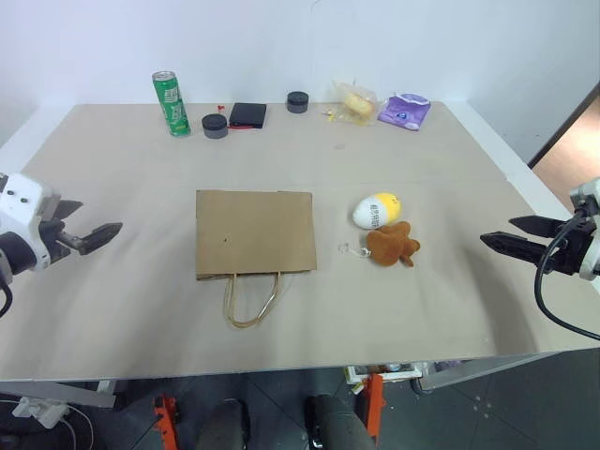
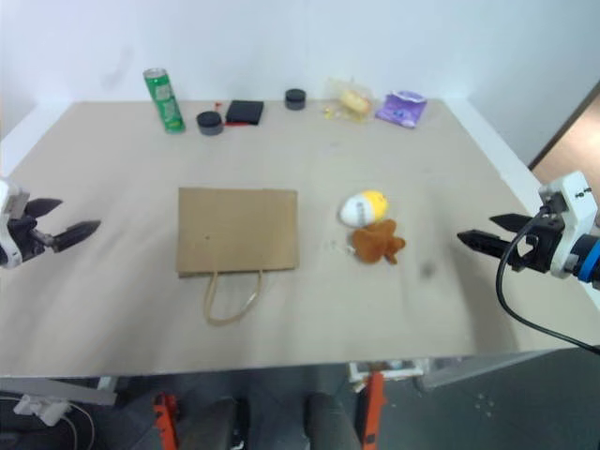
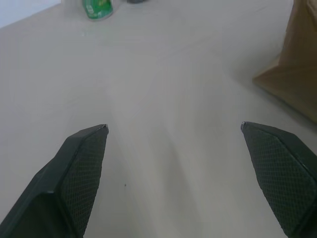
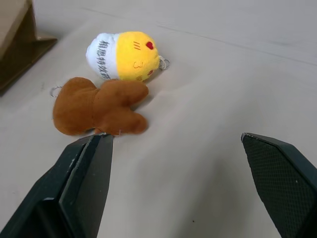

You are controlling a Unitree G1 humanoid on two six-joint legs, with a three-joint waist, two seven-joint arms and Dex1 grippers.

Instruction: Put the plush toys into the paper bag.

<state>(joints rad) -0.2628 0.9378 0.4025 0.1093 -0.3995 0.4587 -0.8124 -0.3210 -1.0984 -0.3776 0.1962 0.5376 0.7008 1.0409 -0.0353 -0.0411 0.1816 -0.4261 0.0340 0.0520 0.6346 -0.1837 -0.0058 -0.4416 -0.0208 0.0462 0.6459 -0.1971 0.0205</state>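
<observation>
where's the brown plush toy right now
In the left eye view, the brown plush toy lies on the table right of the flat paper bag, touching the yellow-and-white egg toy.

Each gripper, left (image 1: 94,234) and right (image 1: 511,234), has two black pointed fingers with textured pads (image 3: 81,168). Wrist housings are white. A black cable (image 1: 548,281) loops beside the right gripper.

Beige table (image 1: 141,309) against white wall (image 1: 94,47), dark floor (image 1: 506,403)

My head cameras are looking down over the whole table (image 1: 112,309). My left wrist camera is facing, I think, mostly empty table; the right one is watching the plush toys (image 4: 106,89), seen from above too.
</observation>
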